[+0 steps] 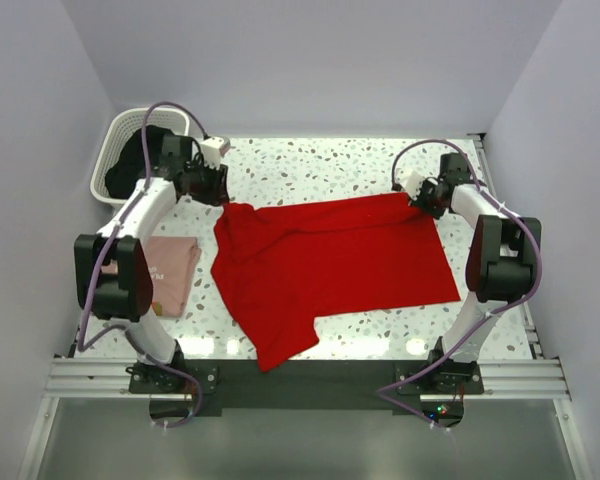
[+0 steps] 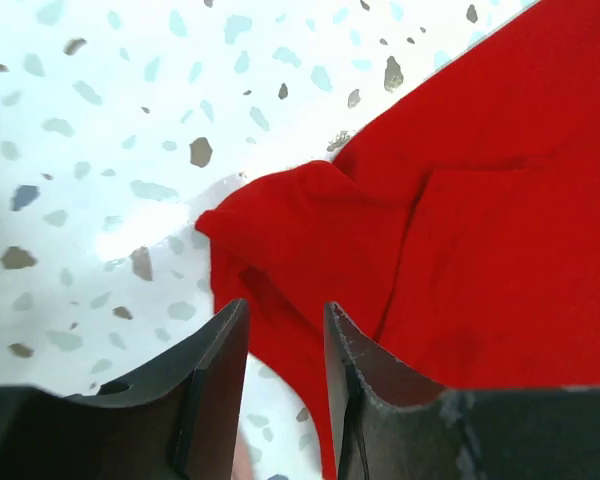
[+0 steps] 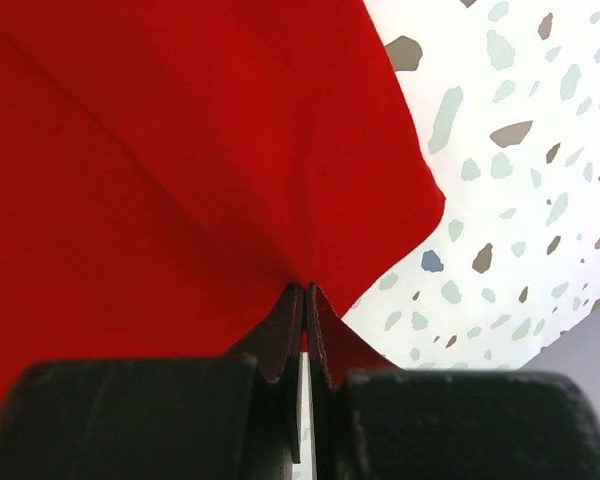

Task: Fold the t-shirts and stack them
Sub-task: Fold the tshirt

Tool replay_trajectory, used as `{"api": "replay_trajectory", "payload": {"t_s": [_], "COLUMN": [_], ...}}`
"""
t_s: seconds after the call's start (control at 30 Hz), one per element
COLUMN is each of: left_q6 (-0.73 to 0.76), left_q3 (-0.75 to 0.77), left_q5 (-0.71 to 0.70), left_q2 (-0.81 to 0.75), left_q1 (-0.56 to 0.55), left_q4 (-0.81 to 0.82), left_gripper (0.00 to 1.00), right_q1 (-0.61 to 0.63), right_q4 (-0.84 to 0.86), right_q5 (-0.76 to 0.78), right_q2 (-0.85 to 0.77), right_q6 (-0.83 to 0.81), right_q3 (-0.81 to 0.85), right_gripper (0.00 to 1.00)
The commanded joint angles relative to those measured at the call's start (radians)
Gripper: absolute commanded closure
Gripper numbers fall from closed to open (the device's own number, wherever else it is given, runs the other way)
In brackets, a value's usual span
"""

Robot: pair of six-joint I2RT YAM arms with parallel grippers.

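The red t-shirt [image 1: 330,260] lies spread on the speckled table, rumpled at its left side with a flap reaching the near edge. My right gripper [image 1: 421,203] is shut on its far right corner [image 3: 280,170], the cloth pinched between the jaws. My left gripper [image 1: 217,190] is open just above the shirt's far left corner [image 2: 310,230], with red cloth and table showing between the fingers [image 2: 225,350]. The pink t-shirt [image 1: 170,268] lies folded at the left, beside the left arm.
A white basket [image 1: 125,150] holding dark cloth stands at the far left corner. Walls close in on three sides. A metal rail [image 1: 300,375] runs along the near edge.
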Motion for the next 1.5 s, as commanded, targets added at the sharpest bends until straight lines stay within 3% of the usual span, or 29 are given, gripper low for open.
{"api": "replay_trajectory", "payload": {"t_s": [0.0, 0.2, 0.23, 0.33, 0.93, 1.23, 1.33, 1.47], "left_q6": [-0.11, -0.233, -0.245, -0.287, -0.439, -0.492, -0.517, -0.535], "left_q3": [0.073, 0.161, 0.164, 0.164, 0.051, 0.023, 0.021, 0.006], "left_q5": [0.058, 0.097, 0.095, 0.094, 0.362, 0.347, 0.321, 0.296], "left_q2": [0.101, 0.231, 0.245, 0.271, 0.33, 0.365, 0.37, 0.364], "left_q1": [0.012, 0.035, 0.041, 0.053, 0.136, 0.165, 0.184, 0.199], "left_q4": [-0.011, -0.02, -0.017, -0.008, 0.124, 0.195, 0.219, 0.236], "left_gripper": [0.59, 0.53, 0.42, 0.38, 0.35, 0.34, 0.34, 0.33], "right_q1": [-0.003, -0.003, -0.003, -0.003, -0.003, -0.003, -0.003, -0.003], "right_q4": [-0.025, -0.02, -0.019, -0.017, 0.03, 0.026, 0.024, -0.069], "right_q5": [-0.013, -0.012, -0.012, -0.01, 0.042, 0.057, 0.076, 0.06], "right_q2": [-0.009, -0.009, -0.008, -0.006, 0.015, 0.032, 0.038, 0.034], "right_q6": [-0.008, -0.004, -0.002, -0.002, -0.04, -0.059, -0.073, -0.036], "right_q3": [0.027, 0.027, 0.024, 0.021, -0.01, 0.001, -0.005, 0.036], "right_gripper": [1.0, 1.0, 1.0, 1.0, 1.0, 1.0, 0.94, 0.7]}}
